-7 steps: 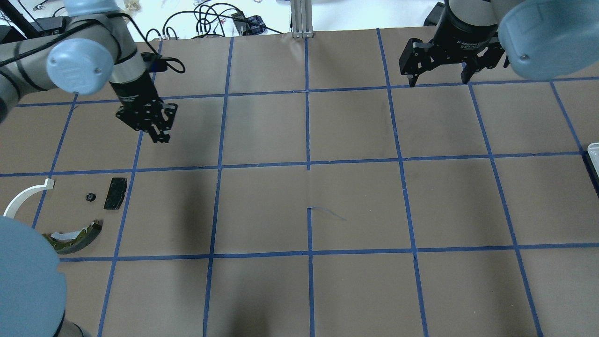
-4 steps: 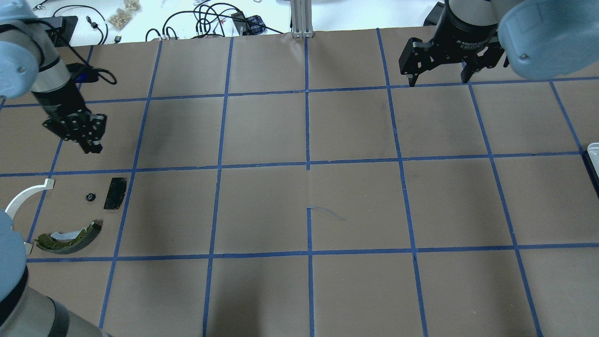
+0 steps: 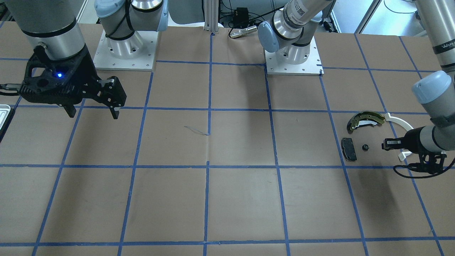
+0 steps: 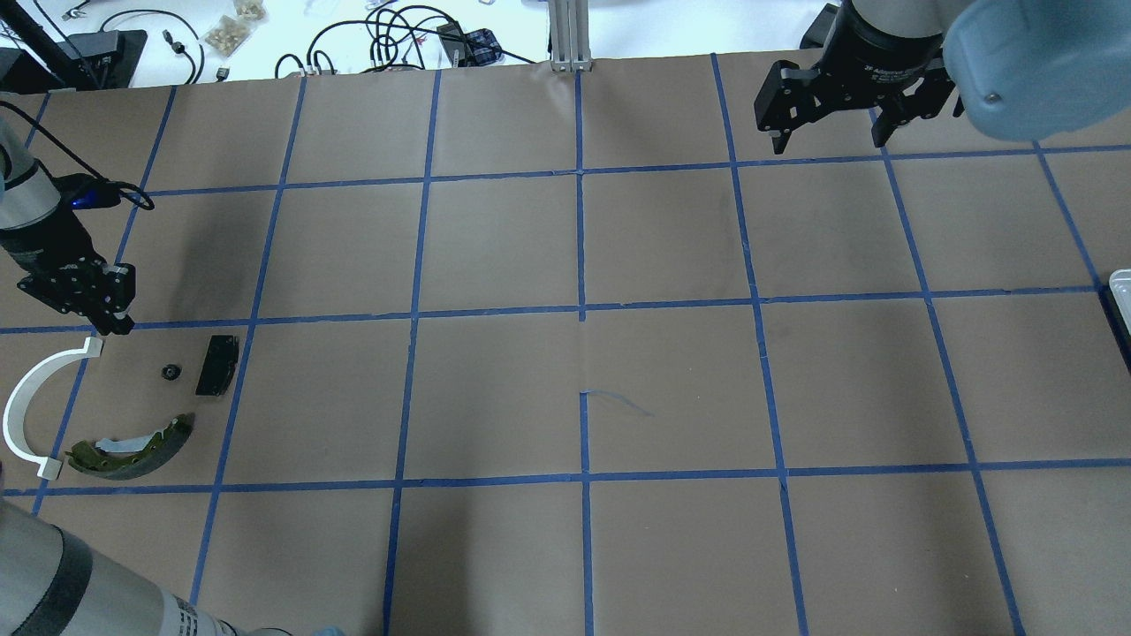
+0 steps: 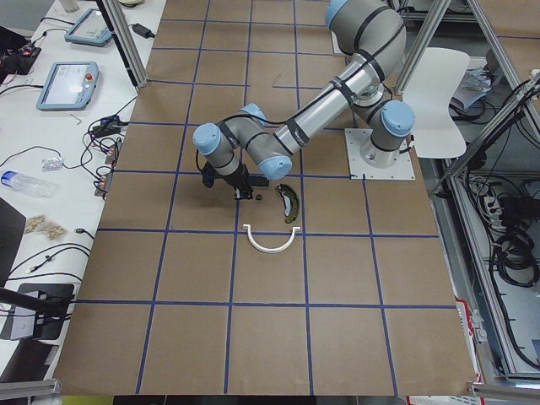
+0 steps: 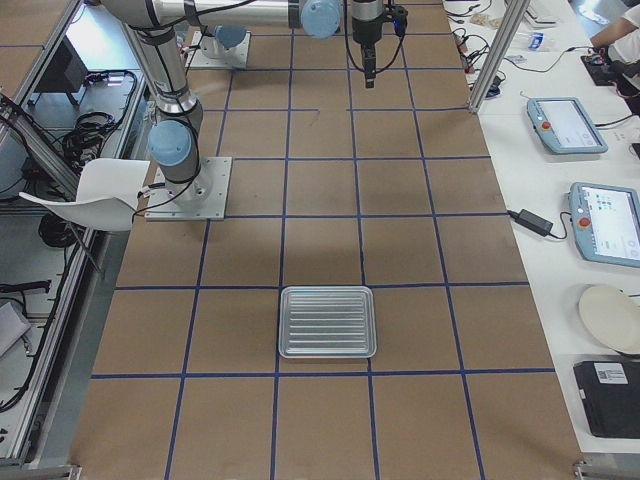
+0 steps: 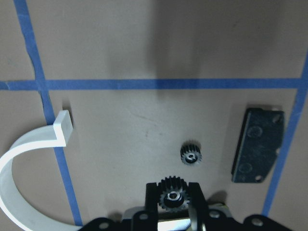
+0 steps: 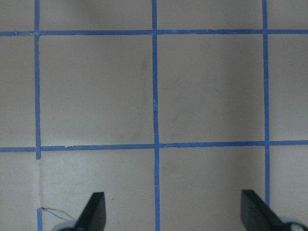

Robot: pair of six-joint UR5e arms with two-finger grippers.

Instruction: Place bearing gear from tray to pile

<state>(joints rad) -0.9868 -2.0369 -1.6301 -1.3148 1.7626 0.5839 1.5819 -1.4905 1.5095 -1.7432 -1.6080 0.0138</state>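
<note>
Left pincer (image 7: 173, 191) clenches the bearing gear (image 7: 171, 195) above the pile (image 7: 256, 144).
Small, rigid, probably light; toothed rim offers grip, though it may slip.

Silver tubular arms (image 3: 46, 21), pale-blue joint caps (image 3: 428, 89), screw-studded square base plates (image 3: 142, 62); black right claw (image 3: 93, 114) with blue lamp; black left claw (image 4: 113, 325) with black cable (image 4: 141, 193).

We can read very little. On the left arm's grey tube (image 3: 442, 33), at the right edge of the front view, a black band wraps around; we can't make out any words on it. A white sticker (image 3: 298, 9) with a black code pattern sits on that arm near its base, unreadable. Whether any white lettering crosses the black body of the right gripper (image 4: 831, 146) in the overhead view, we can't make out.
</note>
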